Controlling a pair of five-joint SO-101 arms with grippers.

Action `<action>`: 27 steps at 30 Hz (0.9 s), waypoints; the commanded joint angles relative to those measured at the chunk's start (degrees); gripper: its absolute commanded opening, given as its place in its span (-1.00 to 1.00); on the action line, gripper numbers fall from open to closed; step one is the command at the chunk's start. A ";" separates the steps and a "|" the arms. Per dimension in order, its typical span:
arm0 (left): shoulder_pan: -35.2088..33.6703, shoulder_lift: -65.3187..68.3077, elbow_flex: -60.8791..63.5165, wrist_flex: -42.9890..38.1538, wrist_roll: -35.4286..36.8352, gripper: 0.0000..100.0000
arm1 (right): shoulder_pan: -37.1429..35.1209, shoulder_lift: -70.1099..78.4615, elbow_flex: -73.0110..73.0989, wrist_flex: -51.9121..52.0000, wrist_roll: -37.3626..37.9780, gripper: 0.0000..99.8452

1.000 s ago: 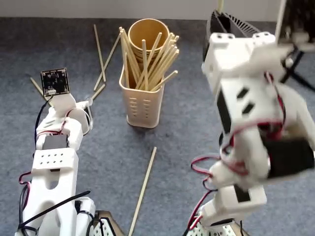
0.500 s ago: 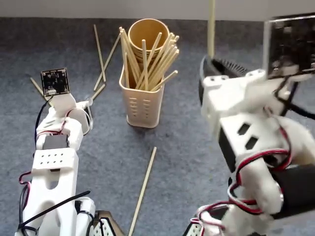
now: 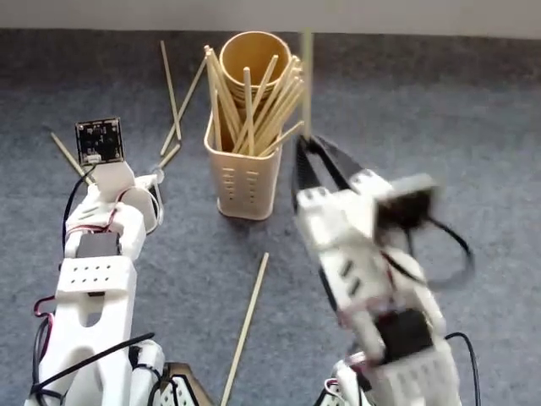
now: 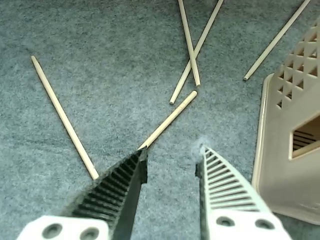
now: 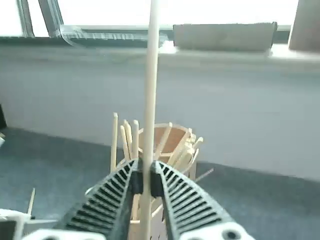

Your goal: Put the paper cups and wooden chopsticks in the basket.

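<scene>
Right gripper (image 5: 145,172) clamped on one upright chopstick (image 5: 151,75), just beside basket (image 3: 245,182). Carry it over the rim, keep vertical, release low among the others. Left gripper (image 4: 170,160) partly open, empty, above loose chopsticks (image 4: 167,120) on carpet (image 4: 75,40).

One basket (image 3: 245,182); one stack of cups; many chopsticks (image 3: 245,330)

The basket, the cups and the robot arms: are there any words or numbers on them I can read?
No words, numbers or signs can be read here.
Basket: only cut-out holes, no print.
Paper cups: plain.
Chopstick in the right gripper: plain wood.
Circuit board on the left arm: tiny marks, too small to read.
</scene>
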 commanded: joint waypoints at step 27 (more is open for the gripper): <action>0.48 -1.63 -0.22 -0.97 0.00 -0.62 | -4.44 56.57 -38.90 -12.09 0.88 -0.98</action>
